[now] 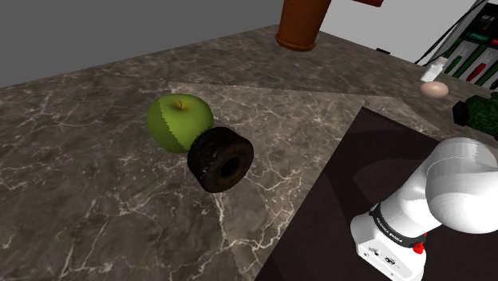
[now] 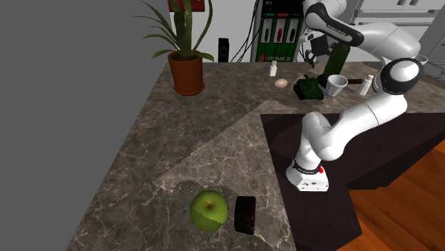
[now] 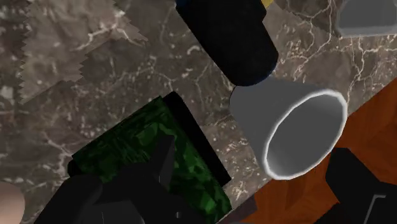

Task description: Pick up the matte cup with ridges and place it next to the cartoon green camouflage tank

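Note:
The grey cup (image 2: 335,84) with a pale rim stands upright on the marble counter, close beside the dark green camouflage tank (image 2: 308,88). In the wrist view the cup (image 3: 299,127) lies just beyond my fingers and the tank (image 3: 153,153) sits alongside it, partly behind one fingertip (image 3: 121,194). My black gripper (image 2: 319,63) hangs above the two. Its fingers stand wide apart around open space (image 3: 242,207), touching neither cup nor tank. The tank (image 1: 480,112) also peeks in at the shoulder view's right edge.
A dark bottle (image 3: 235,44) stands right behind the cup, with a small white item (image 2: 366,85) beside it. An egg (image 2: 282,83), a potted plant (image 2: 187,71) and a rack of tools line the back. A green apple (image 1: 179,121) and a black tyre (image 1: 221,160) lie near the front edge.

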